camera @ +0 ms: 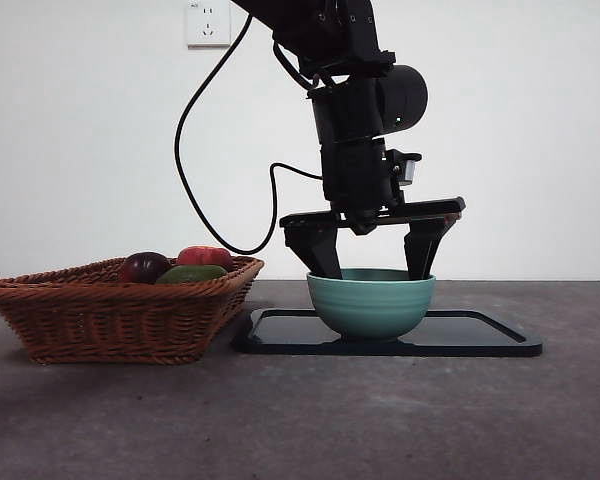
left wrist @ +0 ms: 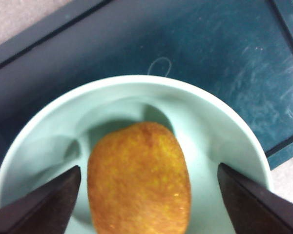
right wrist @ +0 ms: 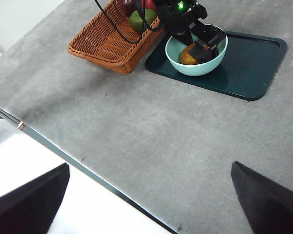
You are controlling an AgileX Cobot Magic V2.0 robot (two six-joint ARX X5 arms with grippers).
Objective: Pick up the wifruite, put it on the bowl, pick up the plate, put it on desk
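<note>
My left pincer point(camera: 372, 262) stands open, jaws apart, over the bowl point(camera: 371, 303). The wifruite point(left wrist: 139, 178) lies inside, between my jaws, not gripped, its long axis along them.

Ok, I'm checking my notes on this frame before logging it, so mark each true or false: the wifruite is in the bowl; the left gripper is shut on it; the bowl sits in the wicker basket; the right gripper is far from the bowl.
1. The wifruite lies inside the bowl. True.
2. The left gripper is shut on the fruit. False: its jaws are open, with a gap on each side of the fruit.
3. The bowl sits in the wicker basket. False: it stands on the dark tray beside the basket.
4. The right gripper is far from the bowl, open over bare desk. True.
</note>
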